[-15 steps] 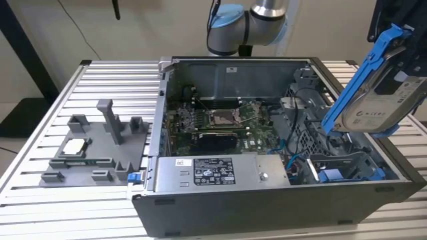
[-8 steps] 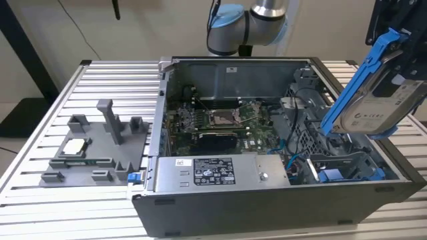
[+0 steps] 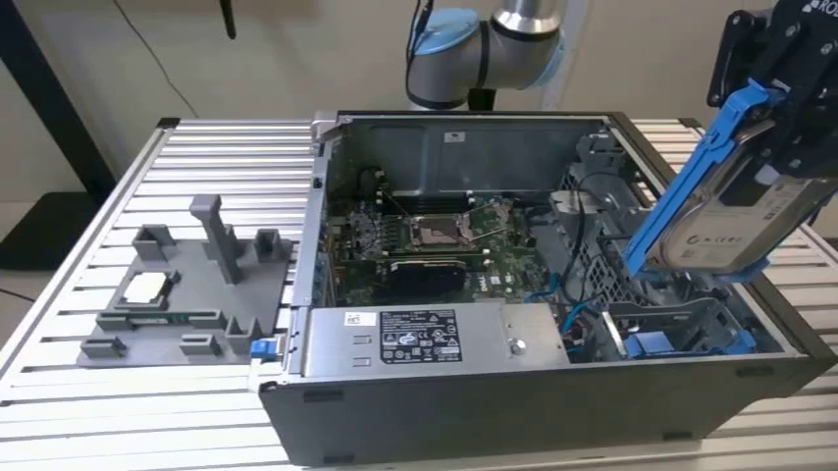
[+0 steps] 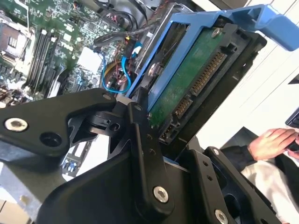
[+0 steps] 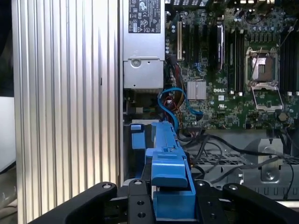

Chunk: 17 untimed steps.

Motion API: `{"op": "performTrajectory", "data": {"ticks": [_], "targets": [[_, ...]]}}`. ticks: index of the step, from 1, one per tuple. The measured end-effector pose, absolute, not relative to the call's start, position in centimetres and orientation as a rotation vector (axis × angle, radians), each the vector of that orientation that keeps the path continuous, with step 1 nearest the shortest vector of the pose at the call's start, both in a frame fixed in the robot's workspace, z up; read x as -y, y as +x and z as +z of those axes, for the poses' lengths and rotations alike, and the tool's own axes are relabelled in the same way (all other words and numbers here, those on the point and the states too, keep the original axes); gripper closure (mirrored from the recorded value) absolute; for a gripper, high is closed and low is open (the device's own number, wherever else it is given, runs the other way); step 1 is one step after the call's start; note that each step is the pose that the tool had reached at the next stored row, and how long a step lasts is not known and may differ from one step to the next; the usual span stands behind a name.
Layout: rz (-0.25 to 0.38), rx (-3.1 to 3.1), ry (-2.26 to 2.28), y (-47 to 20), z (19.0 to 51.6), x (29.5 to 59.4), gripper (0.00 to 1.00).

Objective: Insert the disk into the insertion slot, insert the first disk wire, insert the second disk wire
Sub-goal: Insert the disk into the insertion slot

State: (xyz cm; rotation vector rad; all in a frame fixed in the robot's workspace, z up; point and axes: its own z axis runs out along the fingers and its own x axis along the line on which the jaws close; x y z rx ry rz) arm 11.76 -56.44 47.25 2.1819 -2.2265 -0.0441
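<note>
Two black fingers (image 4: 140,140) of the gripper (image 3: 783,157) pressed together on the disk (image 3: 736,228), clamped on the upper end of its bright blue frame. Held clear in the air, steeply tilted, silver body and white label turned toward the exterior camera. Green circuit-board underside and connector end of the disk (image 4: 196,79) on show in the second wrist view; in the first wrist view, only the blue frame edge-on (image 5: 169,158), rising out of the gripper (image 5: 170,200).

Poised over the exterior view's right end of the open computer case (image 3: 524,422), lower end near the top of the insertion slot (image 3: 688,314), a bay in the grey perforated cage; not seated in it, and touching or not cannot be told. Below, in the same cage, another blue-fronted carrier (image 3: 658,345).

Further out: blue cable (image 5: 180,100) looping beside the motherboard (image 3: 439,235); grey labelled power-supply box (image 3: 419,339) along the near wall of the case. Case resting on a slatted metal table (image 3: 66,324), with a grey fixture (image 3: 183,294) to the exterior view's left of it. Robot arm (image 3: 504,34) behind the case. Beyond the disk in the second wrist view, a person's hand (image 4: 273,142).
</note>
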Motion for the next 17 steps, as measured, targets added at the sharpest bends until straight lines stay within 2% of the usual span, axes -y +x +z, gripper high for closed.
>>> {"op": "performTrajectory", "data": {"ticks": [17], "targets": [[-0.034,2.231,2.186,11.8,45.9,56.5,0.67]]}}
